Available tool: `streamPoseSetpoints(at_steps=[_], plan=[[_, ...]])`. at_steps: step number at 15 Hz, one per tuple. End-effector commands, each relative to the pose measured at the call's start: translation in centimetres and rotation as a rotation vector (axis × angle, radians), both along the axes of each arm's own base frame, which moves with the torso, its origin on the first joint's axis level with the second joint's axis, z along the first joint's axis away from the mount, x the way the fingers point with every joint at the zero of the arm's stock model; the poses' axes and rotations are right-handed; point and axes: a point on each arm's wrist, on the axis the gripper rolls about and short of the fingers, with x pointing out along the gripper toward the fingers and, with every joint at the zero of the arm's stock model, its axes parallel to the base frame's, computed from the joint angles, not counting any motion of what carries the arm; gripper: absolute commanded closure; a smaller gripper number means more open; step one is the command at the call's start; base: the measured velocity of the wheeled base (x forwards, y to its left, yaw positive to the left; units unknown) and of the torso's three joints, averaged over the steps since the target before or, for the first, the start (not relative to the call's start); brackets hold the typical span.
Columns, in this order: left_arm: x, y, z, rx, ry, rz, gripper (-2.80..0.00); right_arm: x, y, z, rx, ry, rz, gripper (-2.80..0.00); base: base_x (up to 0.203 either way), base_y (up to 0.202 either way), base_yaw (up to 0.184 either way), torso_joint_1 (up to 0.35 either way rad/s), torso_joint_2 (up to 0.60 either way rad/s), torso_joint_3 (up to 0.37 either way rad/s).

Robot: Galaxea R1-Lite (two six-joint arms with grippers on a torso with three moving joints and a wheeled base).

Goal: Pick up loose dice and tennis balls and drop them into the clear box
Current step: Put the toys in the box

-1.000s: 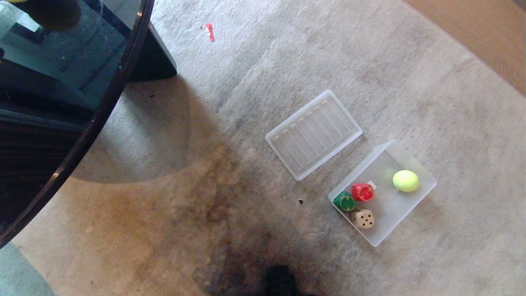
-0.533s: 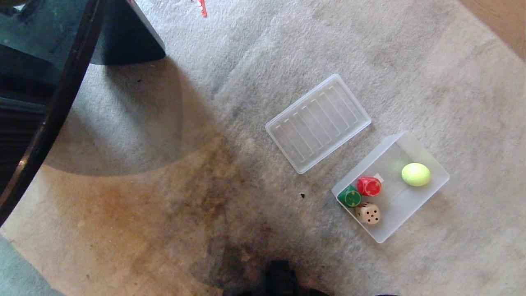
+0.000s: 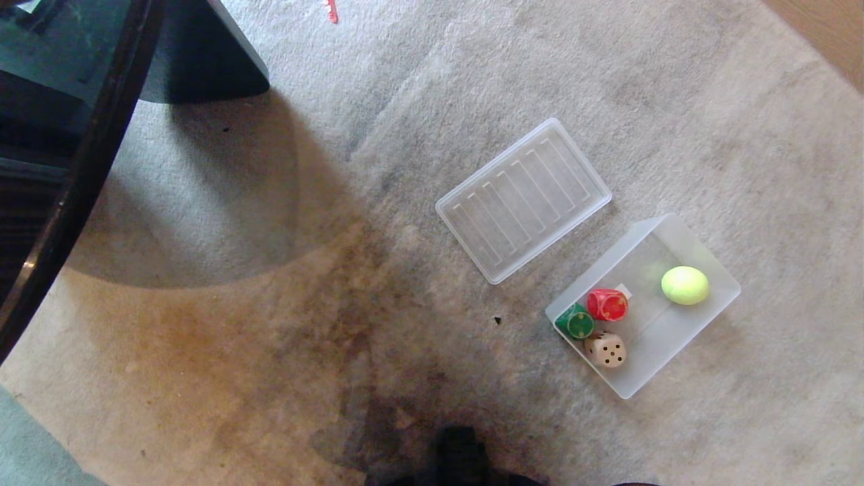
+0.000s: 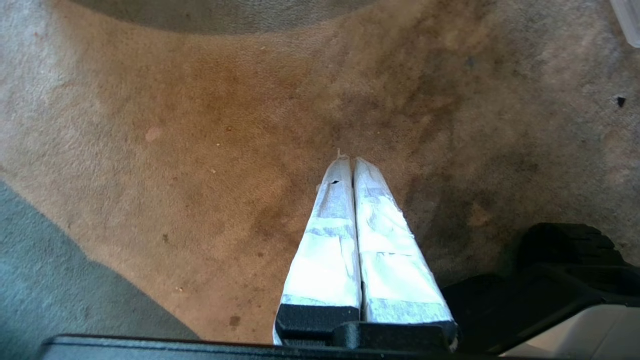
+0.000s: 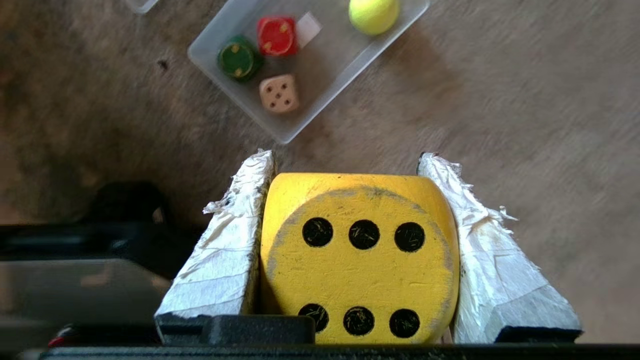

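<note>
The clear box [image 3: 658,337] lies on the carpet at the right of the head view. It holds a green die [image 3: 575,321], a red die [image 3: 607,304], a beige die [image 3: 605,349] and one tennis ball [image 3: 685,285]. Neither gripper shows in the head view. In the right wrist view my right gripper [image 5: 346,156] is shut on a yellow die [image 5: 357,255], six dots facing the camera. It hangs above the carpet, short of the box [image 5: 330,65]. My left gripper [image 4: 348,161] is shut and empty over stained carpet.
The flat ribbed lid [image 3: 524,200] lies beside the box, up and to its left. A dark glass table edge [image 3: 81,182] and its base [image 3: 202,61] fill the upper left. A small red scrap [image 3: 331,10] lies at the top. Wood floor shows at the upper right.
The whole head view has shifted: the table has slid towards the upper left and the box sits slightly further right. The box's contents have not moved.
</note>
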Motion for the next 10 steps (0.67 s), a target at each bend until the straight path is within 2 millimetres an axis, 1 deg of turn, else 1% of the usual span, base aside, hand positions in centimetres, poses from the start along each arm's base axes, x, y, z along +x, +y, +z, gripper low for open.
streamPoseSetpoints(at_steps=[1, 3, 5, 7, 8, 9, 10], plan=[[0.0, 0.0, 0.0, 0.000, 0.001, 0.000, 0.00, 3.5, 0.0, 2.7, 0.023, 0.190, -0.002, 0.00, 0.000, 0.000, 0.000, 0.000, 0.00, 0.000], [0.0, 0.0, 0.0, 0.000, 0.001, 0.000, 0.00, 7.2, 0.0, 3.6, 0.059, 0.276, -0.014, 0.00, 0.000, 0.000, 0.000, 0.000, 0.00, 0.000], [0.0, 0.0, 0.0, 0.000, 0.001, 0.000, 0.00, 11.5, -0.1, 3.9, 0.086, 0.315, -0.025, 0.00, 0.000, 0.000, 0.000, 0.000, 0.00, 0.000], [0.0, 0.0, -0.1, 0.000, 0.002, 0.000, 0.00, 16.4, -0.1, 3.4, 0.105, 0.303, -0.031, 0.00, 0.000, 0.000, 0.000, 0.000, 0.00, 0.000], [0.0, 0.0, 0.0, 0.000, 0.001, 0.000, 0.00, 18.5, -0.1, 2.7, 0.113, 0.300, -0.033, 0.00, 0.000, 0.000, 0.000, 0.000, 0.00, 0.000], [0.0, 0.0, 0.0, 0.000, 0.001, 0.000, 0.00, 20.4, -0.1, 2.1, 0.122, 0.276, -0.035, 0.00, 0.000, 0.000, 0.000, 0.000, 0.00, 0.000], [0.0, 0.0, 0.0, 0.000, 0.001, 0.000, 0.00, 21.7, -0.1, 1.6, 0.136, 0.252, -0.038, 0.00, 0.000, 0.000, 0.000, 0.000, 0.00, 0.000]])
